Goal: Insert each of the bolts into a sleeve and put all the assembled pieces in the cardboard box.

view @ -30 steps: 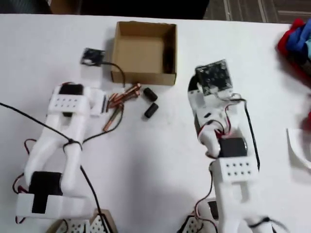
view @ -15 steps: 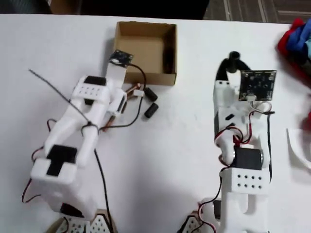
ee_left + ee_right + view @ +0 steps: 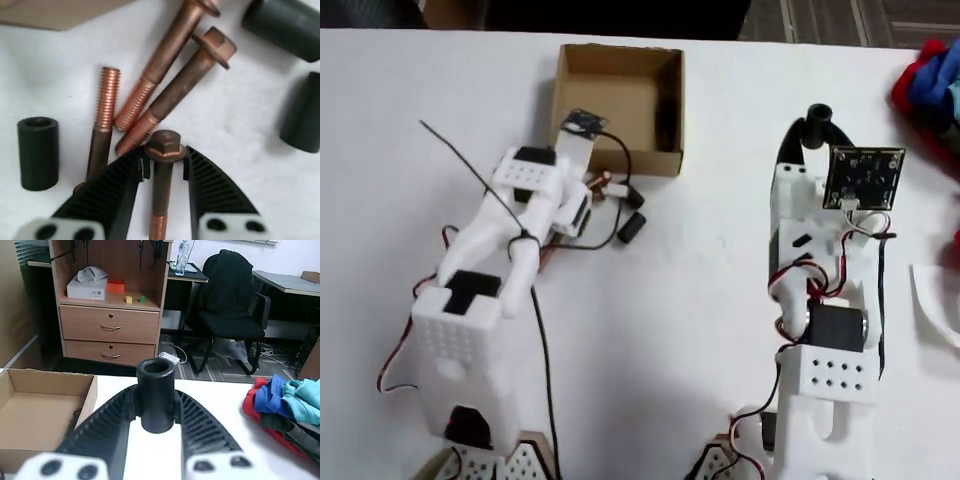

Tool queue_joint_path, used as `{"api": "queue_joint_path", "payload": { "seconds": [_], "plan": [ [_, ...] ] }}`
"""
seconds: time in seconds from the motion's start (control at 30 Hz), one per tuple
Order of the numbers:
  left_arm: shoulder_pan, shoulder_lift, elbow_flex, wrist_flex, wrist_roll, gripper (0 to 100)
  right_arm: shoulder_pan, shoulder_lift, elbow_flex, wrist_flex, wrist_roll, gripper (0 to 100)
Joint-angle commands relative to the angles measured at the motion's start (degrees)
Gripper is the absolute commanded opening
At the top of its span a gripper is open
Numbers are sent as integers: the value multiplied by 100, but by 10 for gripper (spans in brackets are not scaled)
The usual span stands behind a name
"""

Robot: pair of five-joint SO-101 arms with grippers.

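The right gripper (image 3: 156, 400) clamps an upright black cylindrical sleeve (image 3: 156, 375) to the right of the open brown cardboard box (image 3: 650, 160). The left gripper (image 3: 165, 159), jaws apart, straddles a copper hex-head bolt (image 3: 162, 187) near the box.

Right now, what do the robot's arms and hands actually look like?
The left arm and right arm are white plastic shells with black motor blocks, panels of small holes, and thin red, black and white wires. A dark circuit board sits at the right wrist. The left hand and right hand each have two black, ribbed, wedge-shaped fingers on white bases.
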Motion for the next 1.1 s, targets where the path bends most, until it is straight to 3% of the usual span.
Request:
{"api": "queue_joint_path", "payload": {
  "seconds": [0.0,0.07,0.3,0.43,0.53,0.63,0.83,1.07],
  "plan": [
    [97,105,-312,105,-44,79,22,-136,-70,-154,-53,19],
    [97,105,-365,193,-53,19,22,-136,-62,-154,-53,19],
    [105,-273,-637,730,-53,26,22,-136,-18,-110,-62,19],
    [114,-1196,-585,1231,-26,26,13,-198,255,-92,-62,19],
    [132,-2163,110,1196,-18,26,13,-198,246,-22,-18,19],
    [132,-3411,1314,589,-18,26,13,-189,308,31,-9,19],
    [132,-6075,4031,-1521,-44,25,4,-189,580,514,0,20],
    [114,-6752,4497,-2224,-53,25,-13,-198,598,980,-44,20]
  ]
}}
